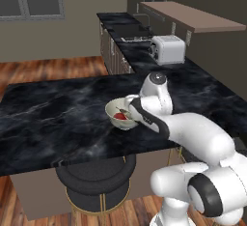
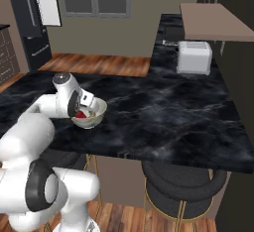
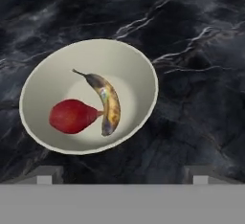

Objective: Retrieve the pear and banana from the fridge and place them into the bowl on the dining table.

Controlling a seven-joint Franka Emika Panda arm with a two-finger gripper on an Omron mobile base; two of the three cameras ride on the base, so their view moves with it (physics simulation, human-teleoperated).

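The cream-white bowl (image 3: 141, 64) stands on the black marble dining table (image 3: 196, 98). In it lie the yellowish banana (image 3: 110, 106) with brown mottling and the red pear (image 3: 72, 116), side by side and touching. My gripper (image 3: 122, 176) hovers just above the bowl, open, with nothing between its fingertips (image 3: 45, 175). From the left base view the gripper (image 1: 127, 112) hangs over the bowl (image 1: 112, 109) and a bit of the red pear (image 1: 120, 117) shows. In the right base view my hand covers part of the bowl (image 2: 95, 117). The dark fridge (image 2: 27, 23) stands far off at the back left.
A white toaster (image 1: 167, 49) sits on the black counter behind the table. Round black stools (image 1: 94, 181) with gold legs are tucked under the table's near edge. Bare marble (image 2: 168, 112) stretches on both sides of the bowl.
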